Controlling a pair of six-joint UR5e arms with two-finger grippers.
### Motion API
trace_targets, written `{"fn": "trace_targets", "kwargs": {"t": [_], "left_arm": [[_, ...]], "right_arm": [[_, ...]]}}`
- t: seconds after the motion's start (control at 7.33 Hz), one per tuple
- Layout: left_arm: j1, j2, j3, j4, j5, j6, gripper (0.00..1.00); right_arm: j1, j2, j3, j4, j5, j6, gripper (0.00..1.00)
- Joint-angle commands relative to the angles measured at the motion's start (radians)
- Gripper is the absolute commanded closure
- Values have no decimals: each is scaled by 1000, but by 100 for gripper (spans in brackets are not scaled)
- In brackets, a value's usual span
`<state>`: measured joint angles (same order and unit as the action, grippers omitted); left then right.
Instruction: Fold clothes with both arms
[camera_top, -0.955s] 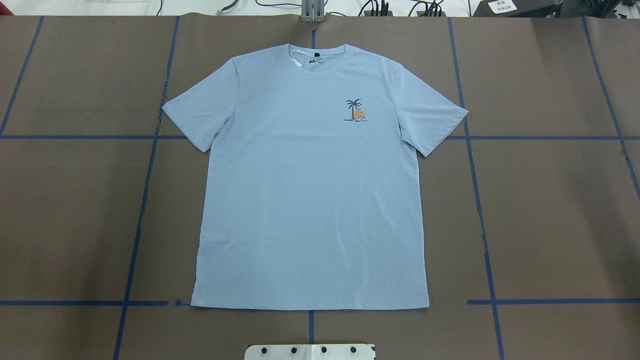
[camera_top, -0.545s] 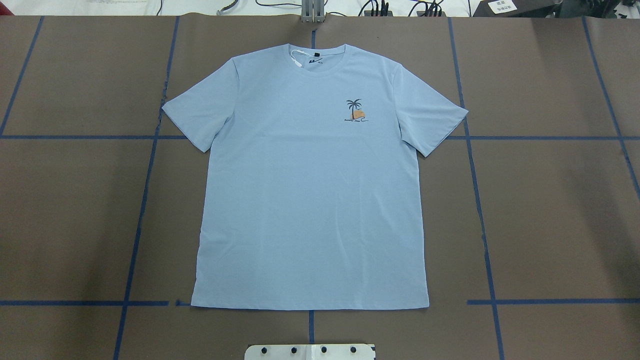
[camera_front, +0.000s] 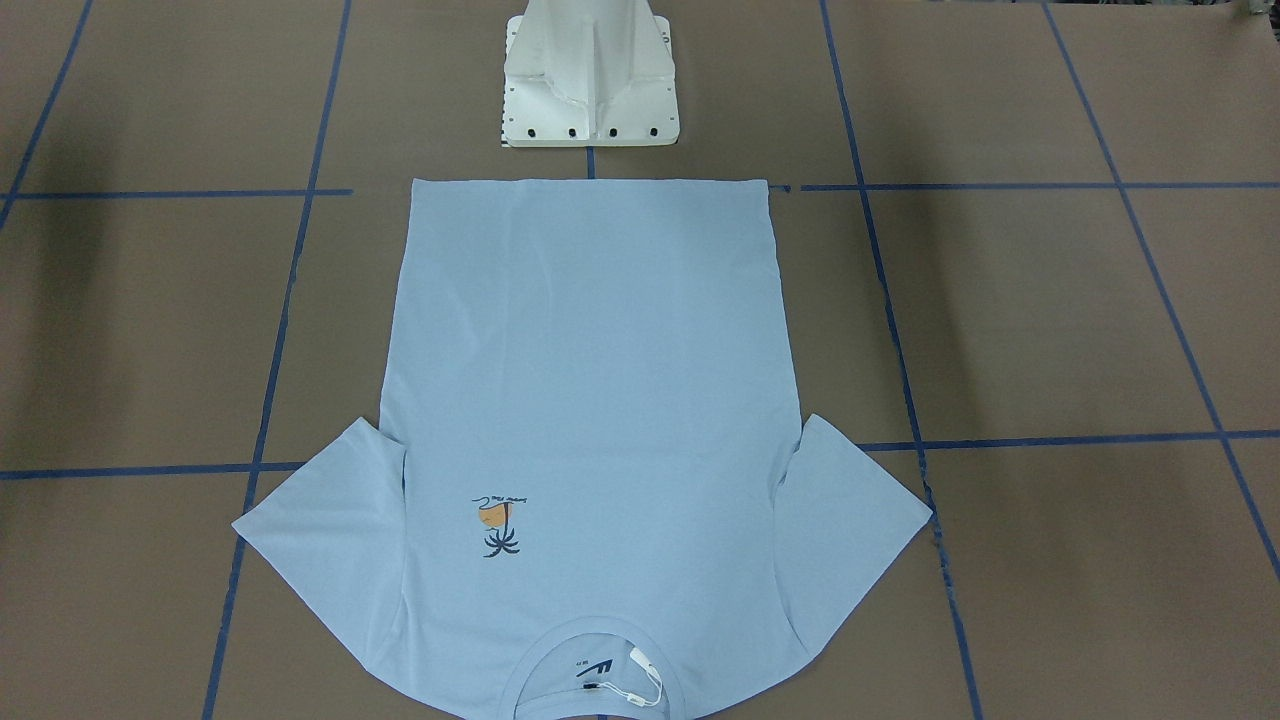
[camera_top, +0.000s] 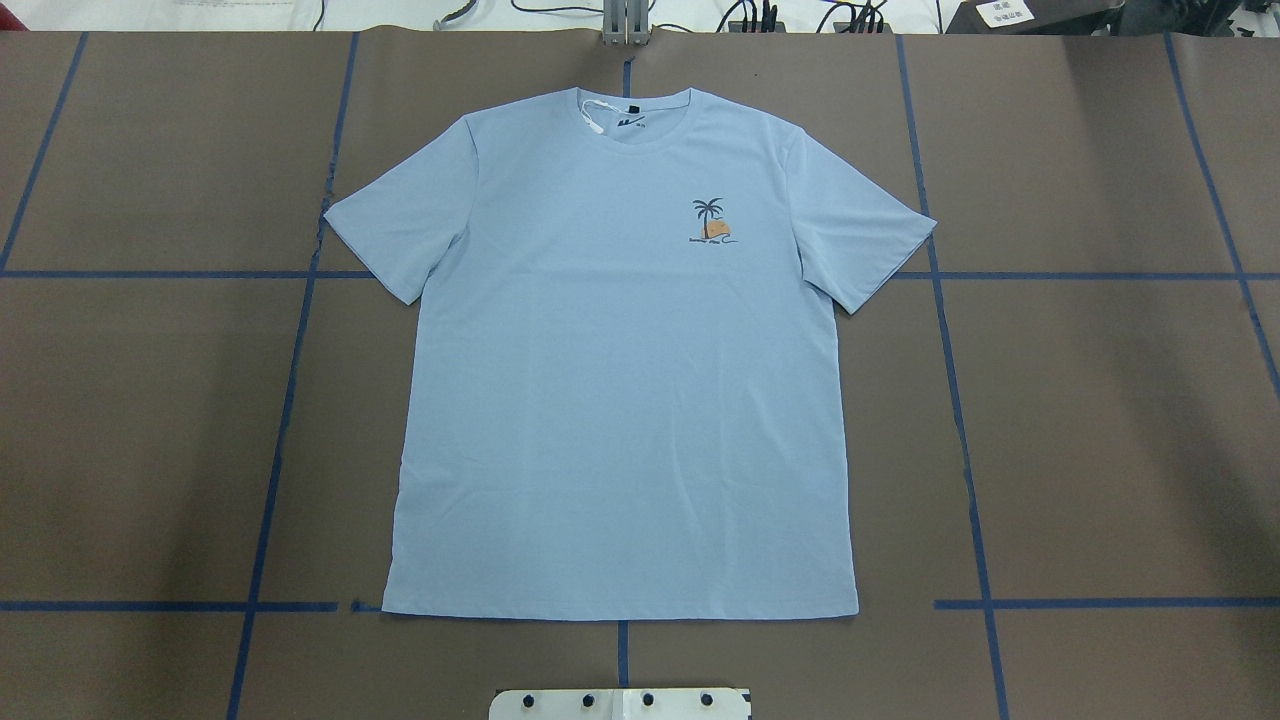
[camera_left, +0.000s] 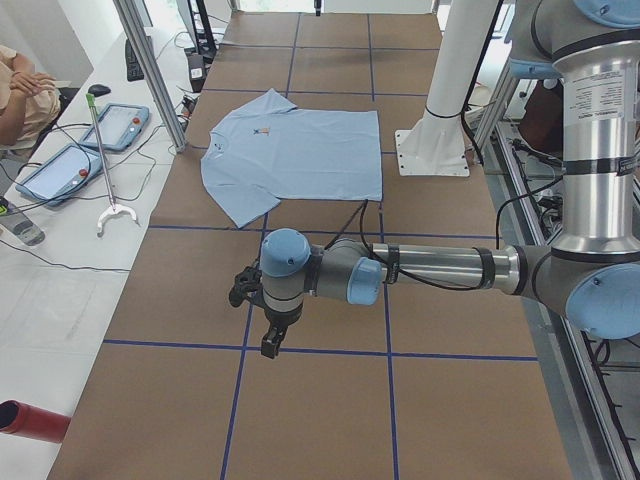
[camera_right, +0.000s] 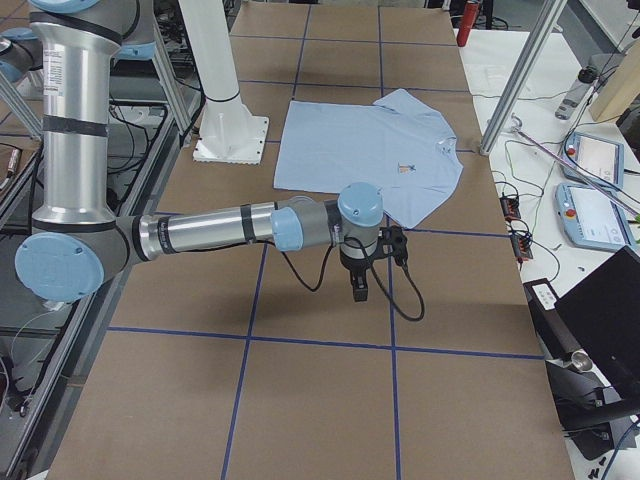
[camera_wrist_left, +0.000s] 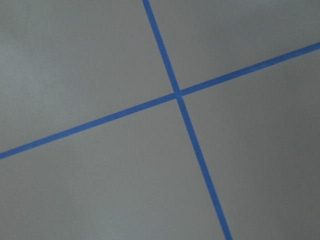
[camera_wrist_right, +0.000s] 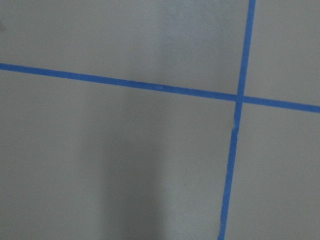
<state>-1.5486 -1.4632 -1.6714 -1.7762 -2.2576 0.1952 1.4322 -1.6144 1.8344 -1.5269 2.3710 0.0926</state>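
the light blue t-shirt (camera_top: 620, 380) lies flat and face up in the middle of the brown table (camera_top: 1100, 400), both sleeves spread out. its collar (camera_top: 640, 105) and white tag (camera_top: 592, 118) point to the far edge, away from the robot, and its straight hem lies near the white pedestal base (camera_front: 590, 90). the small palm-tree print (camera_top: 712, 222) sits on the chest, toward the robot's right. blue tape lines cross the table in a grid and run under the shirt.

the left arm (camera_left: 440, 268) reaches out low over the table on the robot's left, and the left gripper (camera_left: 270, 345) points down above a tape line, well apart from the shirt. i cannot tell how far its jaws stand open. the right arm (camera_right: 200, 232) does the same on the robot's right, its right gripper (camera_right: 358, 290) pointing down over bare table just beyond the right sleeve, not touching it; i cannot tell its opening either. each wrist camera sees only a tape crossing (camera_wrist_left: 177, 94) on the brown surface.
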Motion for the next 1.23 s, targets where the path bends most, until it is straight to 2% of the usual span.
{"fn": "trace_targets", "kwargs": {"t": [0.0, 0.27, 0.55, 0.68, 0.82, 0.95, 1.09], "left_arm": [[-2, 17, 19, -95, 4, 3, 0], [-4, 18, 10, -118, 3, 0, 0], [-1, -58, -5, -198, 20, -95, 0], [-1, -59, -34, -262, 24, -112, 0], [-1, -66, -16, -417, 24, -112, 0], [-1, -75, 5, -508, 21, -115, 0], [-1, -71, 4, -514, 20, -114, 0]], "right_arm": [[-9, 82, -1, 2, -3, 1, 0], [-9, 111, -6, 27, -3, 25, 0], [-9, 111, -20, 103, -10, 42, 0], [-9, 110, -44, 179, -4, 42, 0], [-25, 110, -47, 264, -7, 61, 0], [-77, 113, -47, 284, -13, 193, 0], [-151, 135, -52, 371, -35, 407, 0]]}}
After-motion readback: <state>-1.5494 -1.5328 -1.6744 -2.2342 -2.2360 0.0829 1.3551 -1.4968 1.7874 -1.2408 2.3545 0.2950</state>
